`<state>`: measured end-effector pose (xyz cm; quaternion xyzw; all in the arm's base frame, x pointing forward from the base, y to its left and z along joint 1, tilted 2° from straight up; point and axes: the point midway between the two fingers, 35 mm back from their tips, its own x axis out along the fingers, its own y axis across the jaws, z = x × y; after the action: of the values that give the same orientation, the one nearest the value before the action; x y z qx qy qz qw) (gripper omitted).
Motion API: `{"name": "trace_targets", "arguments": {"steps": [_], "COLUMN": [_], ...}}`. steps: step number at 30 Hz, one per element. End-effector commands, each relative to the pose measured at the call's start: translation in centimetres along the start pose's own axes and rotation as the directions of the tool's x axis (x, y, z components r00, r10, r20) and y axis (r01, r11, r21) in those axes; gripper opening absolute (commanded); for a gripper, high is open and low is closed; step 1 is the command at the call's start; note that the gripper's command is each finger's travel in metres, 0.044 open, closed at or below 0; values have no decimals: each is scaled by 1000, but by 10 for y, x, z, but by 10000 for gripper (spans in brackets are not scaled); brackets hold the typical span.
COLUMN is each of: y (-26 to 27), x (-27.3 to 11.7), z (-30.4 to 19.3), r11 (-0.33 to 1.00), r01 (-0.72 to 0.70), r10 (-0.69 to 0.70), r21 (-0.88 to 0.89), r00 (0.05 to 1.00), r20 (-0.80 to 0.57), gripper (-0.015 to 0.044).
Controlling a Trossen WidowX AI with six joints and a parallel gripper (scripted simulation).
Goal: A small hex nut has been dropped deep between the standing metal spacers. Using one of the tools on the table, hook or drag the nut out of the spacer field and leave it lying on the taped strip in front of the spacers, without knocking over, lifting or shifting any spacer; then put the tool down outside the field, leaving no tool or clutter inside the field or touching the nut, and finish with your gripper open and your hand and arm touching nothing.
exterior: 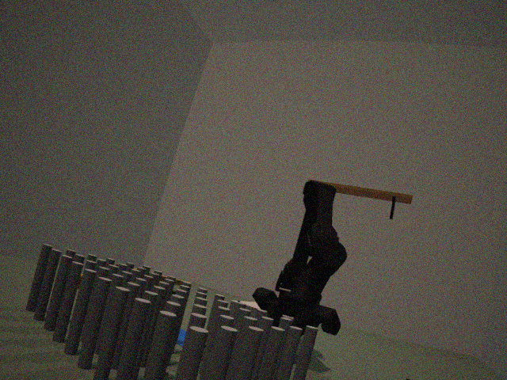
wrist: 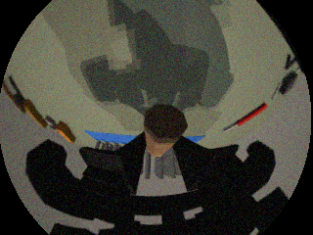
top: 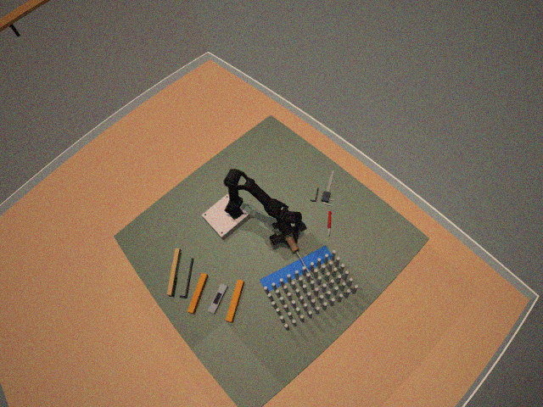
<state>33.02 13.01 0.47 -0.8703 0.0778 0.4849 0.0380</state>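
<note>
My gripper (top: pixel 289 239) (wrist: pixel 158 133) is shut on the brown handle (top: pixel 292 245) (wrist: pixel 165 123) of a tool. Its thin metal shaft (top: pixel 300 258) slants down across the blue taped strip (top: pixel 287 270) (exterior: pixel 181 337) (wrist: pixel 110 137). In the top view its far end meets the front row of the standing metal spacers (top: pixel 286 326) (exterior: pixel 163 339); whether it is between them or above them I cannot tell. The spacers stand upright in rows. The gripper is on the near side of the strip, outside the field. The hex nut cannot be made out in any view.
A red-handled tool (top: pixel 329 220) (wrist: pixel 252 115), a dark block (top: pixel 326 196) with a thin blade and a small black hooked piece (top: pixel 316 194) lie on one side. Orange bars (top: pixel 198 293) (top: pixel 235 300), a grey level-like piece (top: pixel 217 298), a wooden stick (top: pixel 174 271) and a black rod (top: pixel 188 278) lie opposite.
</note>
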Motion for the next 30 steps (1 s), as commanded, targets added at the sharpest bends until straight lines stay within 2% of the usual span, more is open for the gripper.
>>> {"name": "trace_targets", "arguments": {"steps": [1, 30], "y": [-2, -2], "x": [1, 13], "z": [-7, -27], "r11": [1000, 1000], "r01": [9, 9], "r10": [-9, -9], "r21": [4, 3], "r00": [1000, 1000], "r20": [-11, -13], "gripper": [0, 0]}}
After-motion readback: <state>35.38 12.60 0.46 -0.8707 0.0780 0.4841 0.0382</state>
